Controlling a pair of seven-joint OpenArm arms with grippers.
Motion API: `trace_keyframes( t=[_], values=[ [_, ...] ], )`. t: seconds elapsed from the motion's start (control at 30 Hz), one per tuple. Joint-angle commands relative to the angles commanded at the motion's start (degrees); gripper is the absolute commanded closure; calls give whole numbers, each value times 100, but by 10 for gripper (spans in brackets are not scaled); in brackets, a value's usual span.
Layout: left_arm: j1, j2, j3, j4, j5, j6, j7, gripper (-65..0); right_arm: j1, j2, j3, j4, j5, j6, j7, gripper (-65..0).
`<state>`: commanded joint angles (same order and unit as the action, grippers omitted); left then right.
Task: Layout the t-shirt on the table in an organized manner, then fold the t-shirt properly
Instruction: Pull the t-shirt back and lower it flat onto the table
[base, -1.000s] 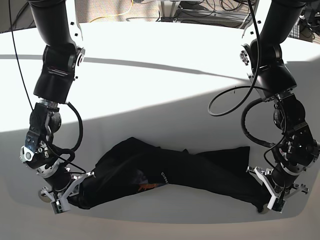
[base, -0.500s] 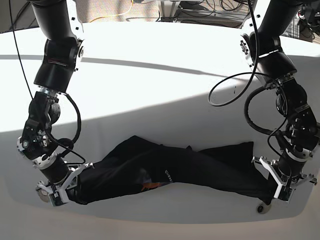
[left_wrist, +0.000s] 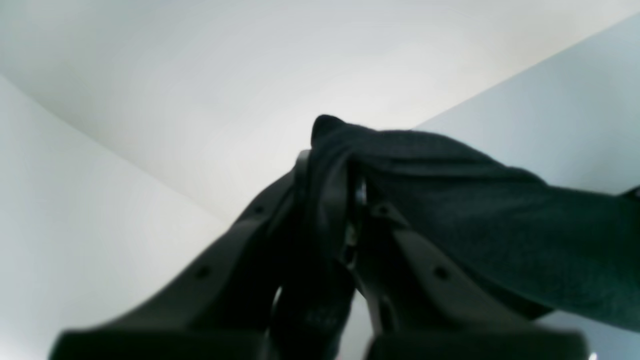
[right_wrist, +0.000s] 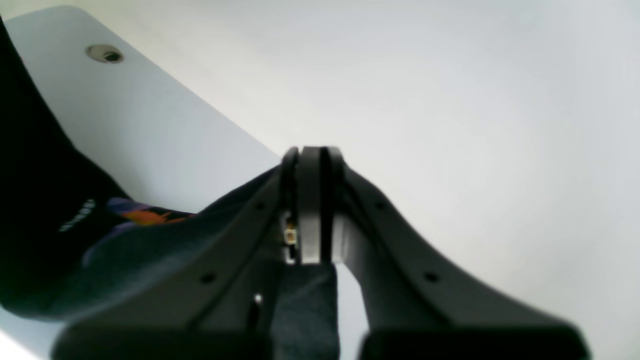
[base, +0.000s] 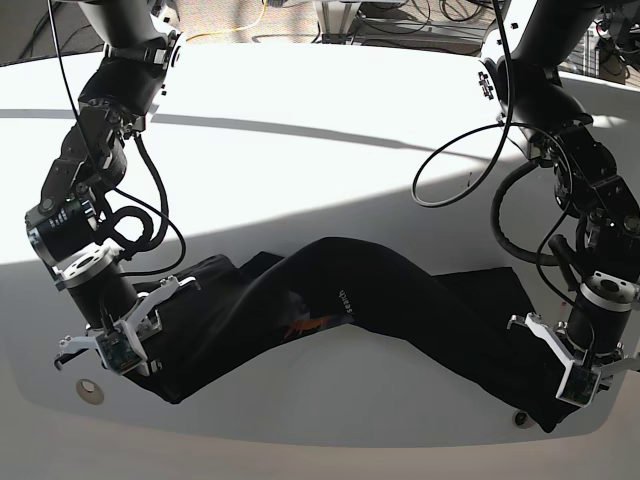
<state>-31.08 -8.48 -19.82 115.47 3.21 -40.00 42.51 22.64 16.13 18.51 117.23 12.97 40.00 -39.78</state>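
In the base view the t-shirt (base: 340, 310) is stretched into a long dark band whose long axis runs side to side along the near edge of the table (base: 300, 150), from the right gripper (base: 125, 345) at the picture's left to the left gripper (base: 572, 372) at the picture's right. The band is not straight: it rises into a hump about midway between the two grippers and drops toward each of them. The cloth is black, bunched and twisted, with a small orange print (base: 305, 325) and a line of white lettering (base: 347, 303) just on the near slope of the hump. A small metal disc (base: 90, 390) sits on the tabletop just below the right gripper, another (base: 519, 418) just beside the left gripper.

In the left wrist view the left gripper (left_wrist: 332, 165) has its fingers pressed together on a fold of the black cloth (left_wrist: 475, 215); the fabric pokes up past the fingertips and trails away to the right of the gripper, above the white surface.

In the right wrist view the right gripper (right_wrist: 312, 160) has its fingers squeezed together, with dark cloth (right_wrist: 305, 310) hanging between the finger bases. The shirt body (right_wrist: 100, 245) lies left of the gripper, showing the orange and purple print (right_wrist: 147, 216) and white letters (right_wrist: 77, 216). A round disc (right_wrist: 104, 53) lies farther off, up and to the left.
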Motion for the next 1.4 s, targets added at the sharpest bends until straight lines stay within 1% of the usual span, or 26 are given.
trace_keyframes(
  t=[0.03,0.13,0.2,0.23,0.27,0.3,0.37,0.43,0.5,0.57,0.7,0.87,1.0,1.03,1.07,1.2,1.33,1.4],
  values=[
    [-220,-105,-79,-26,0,0,0,-1,141,70,35,-18,9,0,0,0],
    [-800,-246,-132,-193,9,0,0,-3,703,158,18,-105,-9,0,-53,0],
    [-1081,-264,-123,-281,9,0,0,-3,1037,176,-26,-220,-35,0,-88,0],
    [-1266,-264,-123,-316,35,0,18,-3,1354,211,-114,-325,-35,0,-193,0],
    [-1319,-264,-123,-334,35,0,26,-3,1442,237,-149,-369,-35,0,-229,0],
    [-1433,-264,-123,-360,44,0,114,-4,1662,316,-237,-466,-44,0,-360,0],
    [-1486,-246,-88,-457,44,0,316,-4,1864,343,-378,-642,-44,0,-536,0],
    [-1468,-246,44,-571,44,0,545,-4,1960,290,-519,-853,-44,0,-668,0],
    [-1292,-229,70,-633,44,0,624,-4,1916,202,-571,-932,-44,0,-703,0],
    [-1002,-229,70,-651,44,0,624,-4,1732,132,-580,-967,-53,0,-738,0],
    [-246,-220,70,-659,44,0,624,-3,1073,70,-571,-941,-53,0,-747,0],
    [791,-264,44,-615,26,0,624,-1,167,53,-571,-519,-53,0,-747,0],
    [1477,-343,-264,-607,26,0,624,-1,-501,53,-563,-334,-53,-13,-747,0],
    [1600,-343,-343,-607,26,0,624,-1,-677,53,-536,-325,-53,-75,-738,0],
    [1714,-343,-413,-607,26,0,624,-1,-818,53,-457,-316,-44,-119,-738,0],
    [2057,-343,-642,-642,35,0,633,-1,-1301,-62,-185,-325,-18,-180,-730,0],
    [2453,-325,-844,-633,26,0,651,-1,-1758,-308,88,-316,-44,-180,-747,0],
    [2629,-255,-905,-615,26,0,659,-1,-1996,-396,229,-308,-44,-180,-756,0]
  ],
)
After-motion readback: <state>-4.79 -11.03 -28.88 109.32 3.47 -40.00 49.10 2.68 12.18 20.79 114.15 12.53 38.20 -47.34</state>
